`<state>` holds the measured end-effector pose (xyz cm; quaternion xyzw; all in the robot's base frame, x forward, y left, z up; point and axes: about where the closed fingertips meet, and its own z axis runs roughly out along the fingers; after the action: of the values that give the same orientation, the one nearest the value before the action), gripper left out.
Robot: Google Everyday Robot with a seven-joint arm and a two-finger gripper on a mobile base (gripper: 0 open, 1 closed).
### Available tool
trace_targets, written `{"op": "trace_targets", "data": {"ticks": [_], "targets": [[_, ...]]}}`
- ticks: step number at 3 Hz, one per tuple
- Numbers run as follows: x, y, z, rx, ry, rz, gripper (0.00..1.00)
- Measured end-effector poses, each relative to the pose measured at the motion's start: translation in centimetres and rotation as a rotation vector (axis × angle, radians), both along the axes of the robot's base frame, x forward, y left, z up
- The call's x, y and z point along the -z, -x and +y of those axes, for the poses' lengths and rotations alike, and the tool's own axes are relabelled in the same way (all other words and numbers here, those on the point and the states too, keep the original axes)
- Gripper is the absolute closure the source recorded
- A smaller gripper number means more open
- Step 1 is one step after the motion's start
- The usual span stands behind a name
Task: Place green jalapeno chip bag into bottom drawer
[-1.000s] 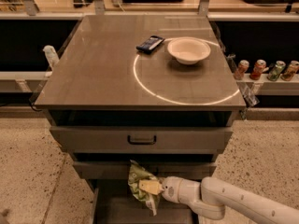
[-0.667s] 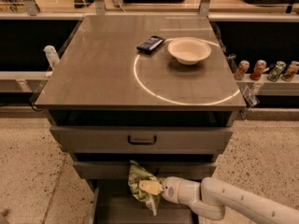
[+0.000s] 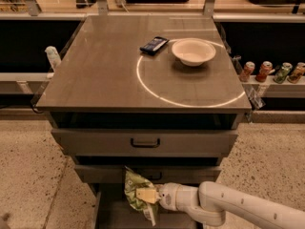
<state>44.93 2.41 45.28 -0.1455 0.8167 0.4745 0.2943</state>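
Observation:
The green jalapeno chip bag (image 3: 135, 191) is a crumpled olive-green foil bag with pale markings. It hangs in front of the middle drawer and over the pulled-out bottom drawer (image 3: 110, 214), at the bottom centre. My gripper (image 3: 147, 195) comes in from the lower right on a white arm and is shut on the bag's right side, holding it above the drawer's floor. The bottom drawer is a shallow grey tray, open, with its front cut off by the frame edge.
Two grey drawers with black handles (image 3: 145, 142) sit above, shut. On the cabinet top lie a white bowl (image 3: 193, 51) and a dark phone-like slab (image 3: 154, 45). Several drink cans (image 3: 273, 72) stand on a shelf at right. Speckled floor lies on both sides.

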Motion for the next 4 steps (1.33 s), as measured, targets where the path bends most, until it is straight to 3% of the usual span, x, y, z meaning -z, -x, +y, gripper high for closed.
{"op": "trace_targets", "data": {"ticks": [2,4], "targets": [[7.7,-0.3,-0.9,0.065,0.083,0.185,1.0],[14.5,-2.0,-2.5,0.143,0.079,0.289,1.0]]}}
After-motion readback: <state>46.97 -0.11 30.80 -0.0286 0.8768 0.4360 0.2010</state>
